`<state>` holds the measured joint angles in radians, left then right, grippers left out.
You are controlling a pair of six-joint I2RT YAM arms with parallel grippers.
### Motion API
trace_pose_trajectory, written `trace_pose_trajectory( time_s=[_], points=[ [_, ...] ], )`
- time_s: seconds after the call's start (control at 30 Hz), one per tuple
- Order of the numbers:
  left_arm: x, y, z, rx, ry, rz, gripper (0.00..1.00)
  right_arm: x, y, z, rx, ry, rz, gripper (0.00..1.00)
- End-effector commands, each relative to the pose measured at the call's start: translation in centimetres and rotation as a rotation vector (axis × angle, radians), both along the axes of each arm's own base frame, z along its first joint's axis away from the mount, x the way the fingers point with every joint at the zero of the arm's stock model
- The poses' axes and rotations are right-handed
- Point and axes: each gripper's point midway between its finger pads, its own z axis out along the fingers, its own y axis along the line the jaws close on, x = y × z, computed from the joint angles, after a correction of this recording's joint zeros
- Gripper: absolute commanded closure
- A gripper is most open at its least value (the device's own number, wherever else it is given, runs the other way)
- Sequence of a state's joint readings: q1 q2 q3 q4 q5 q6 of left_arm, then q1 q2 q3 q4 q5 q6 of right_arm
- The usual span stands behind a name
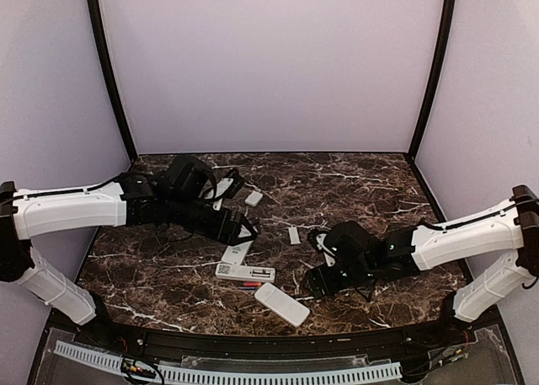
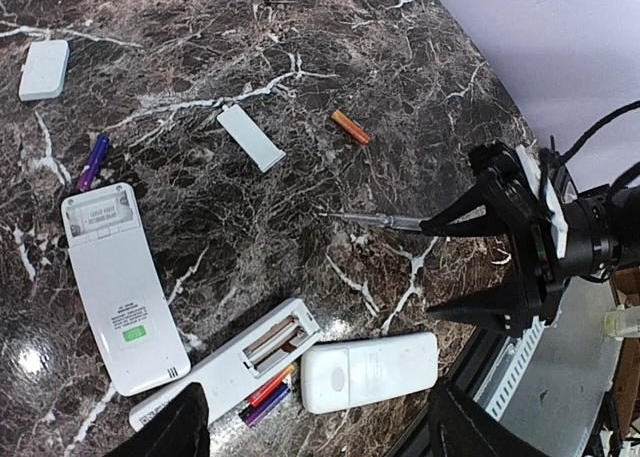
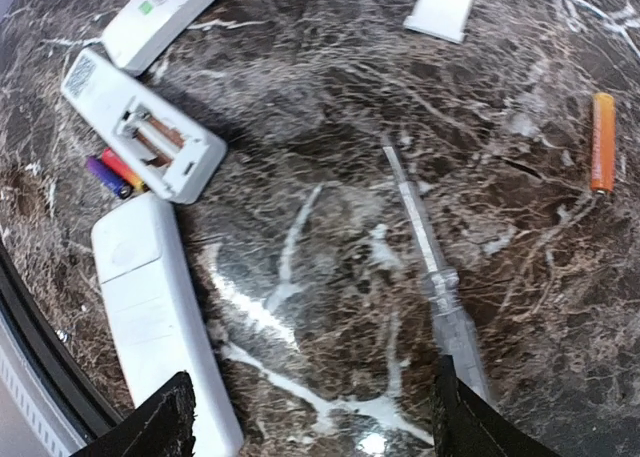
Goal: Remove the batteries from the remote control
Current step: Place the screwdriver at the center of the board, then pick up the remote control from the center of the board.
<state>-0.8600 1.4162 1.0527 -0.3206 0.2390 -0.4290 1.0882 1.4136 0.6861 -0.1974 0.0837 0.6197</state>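
Both claws hang released and empty: the left gripper over the remotes, the right gripper above the screwdriver, which lies free on the marble. The opened remote control looks emptied, with the red and purple batteries just beside it and an orange cell and a purple cell well apart. The closed-back remote probably comes next: pin it flat, then slide its cover off squarely.

I see 3 white remotes clustered toward the front of the tabletop, batteries just beside the middle one; 2 covers lie behind.
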Motion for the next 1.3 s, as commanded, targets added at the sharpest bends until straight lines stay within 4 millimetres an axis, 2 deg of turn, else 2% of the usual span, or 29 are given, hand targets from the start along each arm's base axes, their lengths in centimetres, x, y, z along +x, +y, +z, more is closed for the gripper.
trace_pose_trajectory(
  time_s=[0.0,0.13,0.3,0.53,0.63,0.8,0.87,0.93,1.13,1.27],
  points=[
    [-0.7,0.3,0.2,-0.072,0.046,0.048,0.25,-1.8,3.2,1.7,0.028,-0.066,0.138,0.21],
    [-1.1,0.5,-0.3,-0.107,0.081,0.079,0.25,-3.1,5.1,0.8,-0.045,-0.082,0.188,0.18],
    [-1.6,0.6,-1.1,-0.126,0.109,0.092,0.25,-4.5,6.5,-1.2,-0.153,-0.095,0.23,0.15],
    [-2.1,0.7,-1.1,-0.132,0.12,0.072,0.26,-5.1,7.1,-3.1,-0.264,-0.113,0.26,0.16],
    [-2.2,0.6,-1.3,-0.131,0.125,0.067,0.25,-5.2,7.0,-3.6,-0.302,-0.115,0.265,0.25],
    [-2.4,0.5,-1.6,-0.132,0.142,0.057,0.25,-5.6,7.0,-4.1,-0.303,-0.107,0.278,0.55],
    [-2.6,0.3,-1.7,-0.137,0.156,0.049,0.25,-5.7,7.1,-3.9,-0.284,-0.108,0.282,0.67],
    [-2.8,0.0,-2.1,-0.14,0.177,0.039,0.25,-5.6,7.0,-3.5,-0.272,-0.115,0.279,0.73],
    [-3.7,-0.9,-3.4,-0.146,0.237,-0.001,0.26,-5.7,7.3,-0.9,-0.186,-0.151,0.289,0.74],
    [-4.7,-2.5,-4.3,-0.151,0.287,-0.052,0.26,-5.9,7.8,1.4,-0.105,-0.182,0.311,0.74]
  ],
)
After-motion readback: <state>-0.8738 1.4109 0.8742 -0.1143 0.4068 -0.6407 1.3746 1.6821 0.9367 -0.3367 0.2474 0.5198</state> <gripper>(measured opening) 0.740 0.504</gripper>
